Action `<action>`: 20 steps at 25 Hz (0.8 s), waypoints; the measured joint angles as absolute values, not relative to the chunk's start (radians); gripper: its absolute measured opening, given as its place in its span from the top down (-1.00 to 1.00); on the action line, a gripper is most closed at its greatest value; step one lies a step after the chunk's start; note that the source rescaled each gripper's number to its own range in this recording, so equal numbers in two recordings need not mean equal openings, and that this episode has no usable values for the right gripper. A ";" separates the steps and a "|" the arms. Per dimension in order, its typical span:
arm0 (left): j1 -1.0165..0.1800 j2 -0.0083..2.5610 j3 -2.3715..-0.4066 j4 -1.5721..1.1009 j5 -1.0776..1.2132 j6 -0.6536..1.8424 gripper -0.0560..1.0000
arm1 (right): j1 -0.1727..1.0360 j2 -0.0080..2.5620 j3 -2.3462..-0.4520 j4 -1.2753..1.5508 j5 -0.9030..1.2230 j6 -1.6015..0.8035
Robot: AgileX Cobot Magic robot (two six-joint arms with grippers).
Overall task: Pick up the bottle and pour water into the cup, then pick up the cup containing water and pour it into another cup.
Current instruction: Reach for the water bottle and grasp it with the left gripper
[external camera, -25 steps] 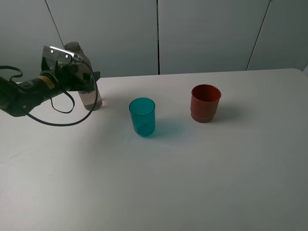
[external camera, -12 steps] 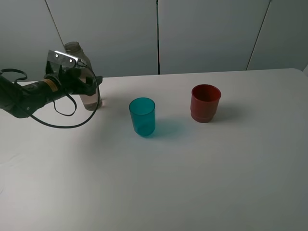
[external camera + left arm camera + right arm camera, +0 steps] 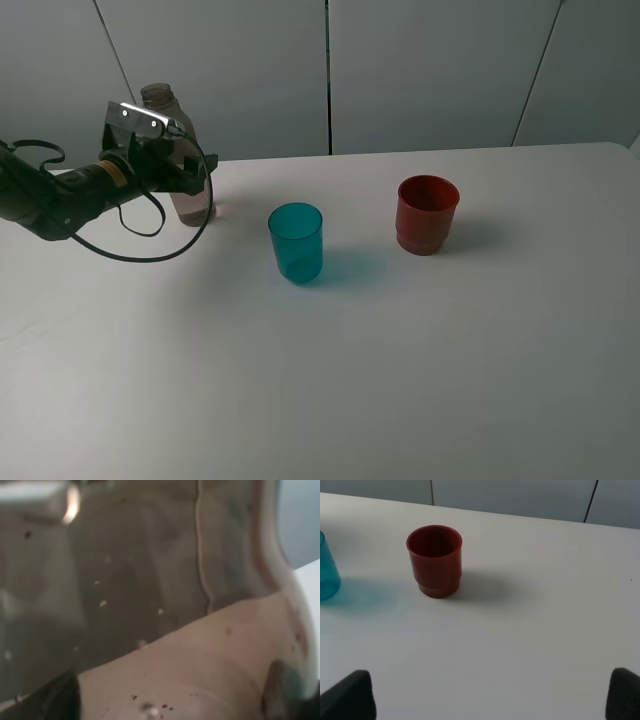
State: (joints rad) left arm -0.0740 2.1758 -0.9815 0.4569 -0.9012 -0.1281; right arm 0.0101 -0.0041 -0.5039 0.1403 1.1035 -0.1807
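white table [image 3: 400, 380] is seen under grey wall panels [image 3: 430, 70]. the bottle [image 3: 192, 203] is stood upright near the far left edge, well apart from the teal cup [image 3: 296, 243] at mid-table and the red cup [image 3: 427, 215] to its right. the left gripper [image 3: 188, 168] is set about the bottle's middle — jaws spread wide, one on each side; contact cannot be told. the right gripper [image 3: 485, 696] is spread wide too, nothing clasped — the red cup is seen ahead of it.

Left pincer [image 3: 188, 178], right pincer [image 3: 487, 695]: both agape.
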 joint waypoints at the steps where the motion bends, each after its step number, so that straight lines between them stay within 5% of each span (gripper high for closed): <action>1: -0.074 2.176 -0.981 0.457 -0.901 -0.128 -0.99 | 0.010 -0.004 -0.504 0.140 1.104 -0.181; 9: -0.074 2.176 -0.981 0.457 -0.901 -0.128 -0.95 | 0.010 -0.004 -0.504 0.140 1.104 -0.181; 10: -0.074 2.176 -0.981 0.457 -0.899 -0.128 -0.75 | 0.010 -0.004 -0.504 0.140 1.104 -0.181; 11: -0.074 2.176 -0.981 0.457 -0.897 -0.128 -0.25 | 0.010 -0.004 -0.504 0.140 1.104 -0.181; 12: -0.074 2.176 -0.981 0.457 -0.895 -0.128 0.62 | 0.010 -0.004 -0.504 0.140 1.104 -0.181; 13: -0.074 2.176 -0.981 0.457 -0.895 -0.128 0.77 | 0.010 -0.004 -0.504 0.140 1.104 -0.181; 20: -0.074 2.176 -0.983 0.476 -0.893 -0.128 0.80 | 0.010 -0.004 -0.504 0.140 1.104 -0.181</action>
